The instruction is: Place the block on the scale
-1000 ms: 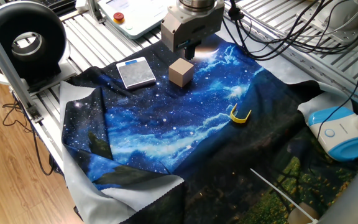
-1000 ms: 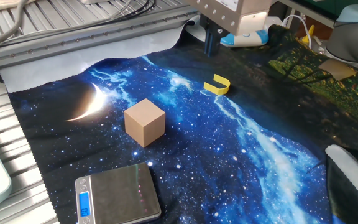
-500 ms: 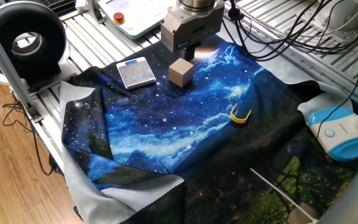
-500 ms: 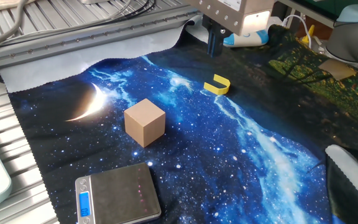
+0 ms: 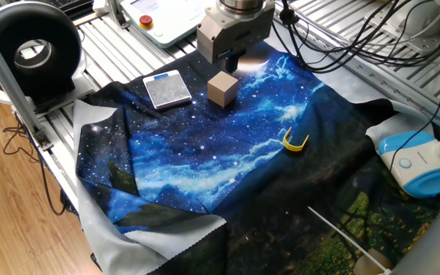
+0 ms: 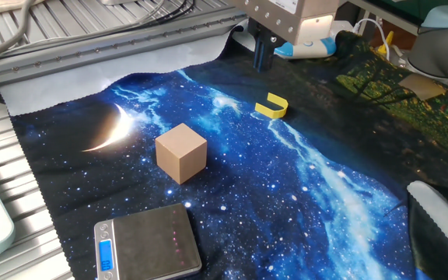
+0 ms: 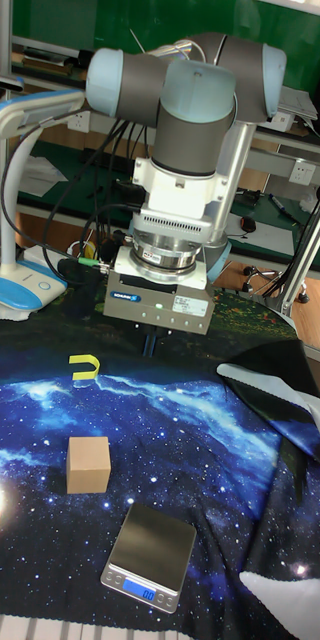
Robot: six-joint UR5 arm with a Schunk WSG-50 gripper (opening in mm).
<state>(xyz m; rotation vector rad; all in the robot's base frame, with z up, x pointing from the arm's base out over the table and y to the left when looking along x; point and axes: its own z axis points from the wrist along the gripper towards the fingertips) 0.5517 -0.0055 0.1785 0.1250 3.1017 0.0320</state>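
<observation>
One fixed view: gripper hangs just behind block, jaws state can't tell, holding nothing; other fixed view: block near scale; tall view: offset descent may knock the block aside.

My tool hangs above the starry cloth, its fingers pointing down, too hidden to tell their gap. The block sits on the cloth, apart from the scale nearer the front edge. A yellow clip lies beyond the block.
</observation>
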